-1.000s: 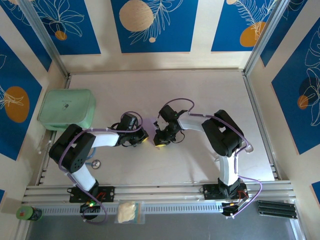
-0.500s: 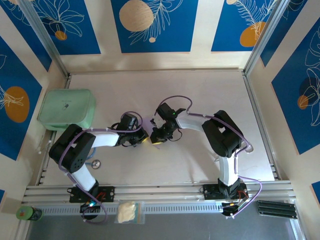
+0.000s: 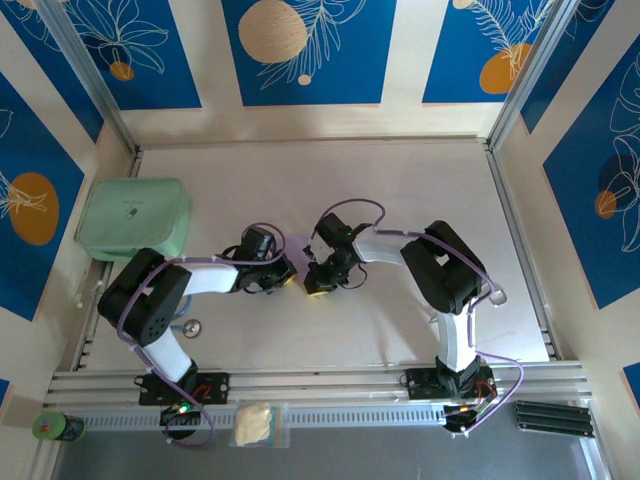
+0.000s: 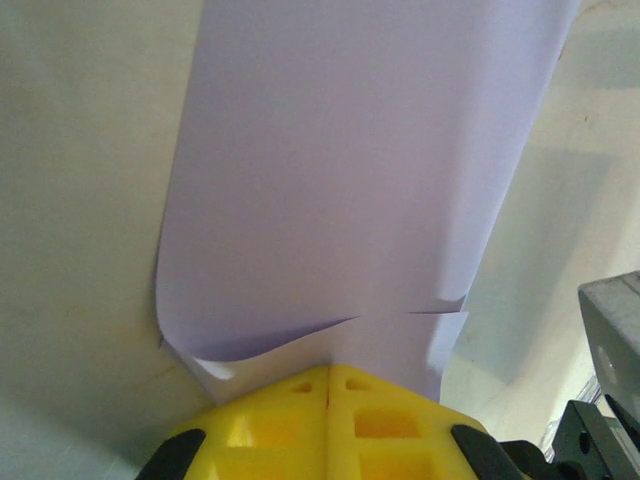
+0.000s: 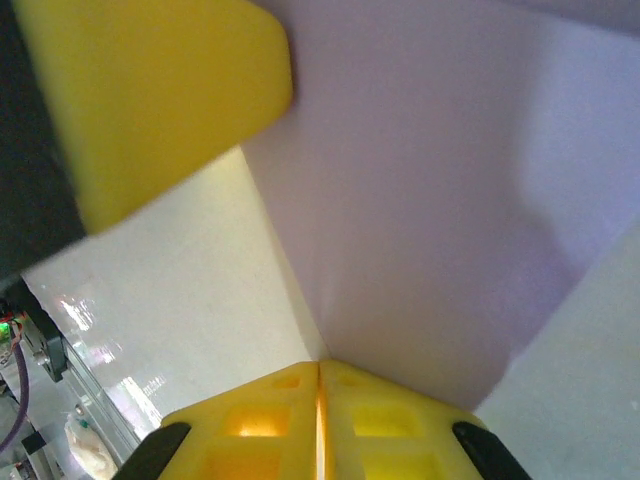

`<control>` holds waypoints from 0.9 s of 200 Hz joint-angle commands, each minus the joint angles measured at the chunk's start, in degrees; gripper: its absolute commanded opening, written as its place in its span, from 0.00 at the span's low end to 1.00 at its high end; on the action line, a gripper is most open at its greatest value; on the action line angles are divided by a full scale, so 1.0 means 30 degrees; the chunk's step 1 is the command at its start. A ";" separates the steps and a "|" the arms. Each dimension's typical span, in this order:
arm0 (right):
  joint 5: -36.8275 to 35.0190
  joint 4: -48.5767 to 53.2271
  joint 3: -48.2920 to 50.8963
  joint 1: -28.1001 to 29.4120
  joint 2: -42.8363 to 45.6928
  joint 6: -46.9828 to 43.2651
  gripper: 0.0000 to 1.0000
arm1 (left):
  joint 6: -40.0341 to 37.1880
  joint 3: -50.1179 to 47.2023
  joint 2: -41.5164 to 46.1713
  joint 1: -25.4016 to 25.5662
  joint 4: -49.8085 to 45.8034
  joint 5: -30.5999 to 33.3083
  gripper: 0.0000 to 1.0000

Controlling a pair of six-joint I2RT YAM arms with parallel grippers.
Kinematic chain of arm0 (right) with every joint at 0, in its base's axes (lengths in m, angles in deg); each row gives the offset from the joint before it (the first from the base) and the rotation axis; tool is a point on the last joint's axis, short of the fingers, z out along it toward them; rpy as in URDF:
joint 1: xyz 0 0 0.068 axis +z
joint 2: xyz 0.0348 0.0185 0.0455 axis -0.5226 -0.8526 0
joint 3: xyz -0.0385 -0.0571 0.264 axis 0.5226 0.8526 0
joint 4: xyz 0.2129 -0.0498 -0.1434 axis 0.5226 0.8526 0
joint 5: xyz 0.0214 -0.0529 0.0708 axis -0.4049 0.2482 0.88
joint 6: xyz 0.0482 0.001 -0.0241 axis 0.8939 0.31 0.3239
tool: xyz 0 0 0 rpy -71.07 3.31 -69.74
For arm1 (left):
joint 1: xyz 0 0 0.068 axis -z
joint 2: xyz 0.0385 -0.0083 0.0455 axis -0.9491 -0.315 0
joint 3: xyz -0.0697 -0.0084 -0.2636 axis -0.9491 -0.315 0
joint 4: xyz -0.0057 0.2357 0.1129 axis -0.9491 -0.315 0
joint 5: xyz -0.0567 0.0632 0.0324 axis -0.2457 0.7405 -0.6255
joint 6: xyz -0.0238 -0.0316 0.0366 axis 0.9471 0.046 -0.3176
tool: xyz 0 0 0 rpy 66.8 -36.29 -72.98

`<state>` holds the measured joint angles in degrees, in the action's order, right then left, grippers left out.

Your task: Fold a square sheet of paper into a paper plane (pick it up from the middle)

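Note:
The square sheet of paper (image 4: 350,170) is pale lilac and folded over into layers, with a curled lower edge. My left gripper (image 4: 330,368) is shut on its near edge, yellow jaws pressed together. In the right wrist view the same paper (image 5: 430,200) slopes up from my right gripper (image 5: 320,365), which is not yet shut on it. A yellow finger (image 5: 160,90) of the left gripper shows beside the paper. From above, the left gripper (image 3: 288,275) and right gripper (image 3: 318,287) meet mid-table, and the paper between them is mostly hidden. I cannot tell whether it has a paper plane shape.
A mint-green rounded box (image 3: 133,218) sits at the table's left edge. A small round metal piece (image 3: 190,327) lies near the left arm's base. The pale table (image 3: 400,180) stretches open behind and to the right of the grippers.
The right wrist swung slightly towards the left gripper, then eased back a little. The left arm has stayed put, and its grip holds.

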<state>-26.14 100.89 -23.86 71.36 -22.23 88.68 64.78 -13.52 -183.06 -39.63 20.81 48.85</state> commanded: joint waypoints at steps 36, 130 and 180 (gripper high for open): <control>0.1321 0.1645 0.1339 -0.0328 0.0998 -0.0319 0.11 | -0.0179 -0.0572 -0.0740 -0.0146 -0.2185 0.0905 0.05; -0.0390 0.0394 -0.1029 -0.0519 0.0870 0.1086 0.11 | -0.0262 -0.0484 -0.0854 -0.0123 -0.1584 0.0391 0.05; -0.0871 0.0749 -0.1397 0.0096 -0.0413 0.0831 0.10 | -0.0271 -0.0469 -0.0686 -0.0149 -0.1262 0.0201 0.06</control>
<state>-27.91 101.48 -27.40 70.79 -21.58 91.35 64.78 -13.52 -183.10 -39.74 21.02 48.44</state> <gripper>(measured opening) 0.103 0.060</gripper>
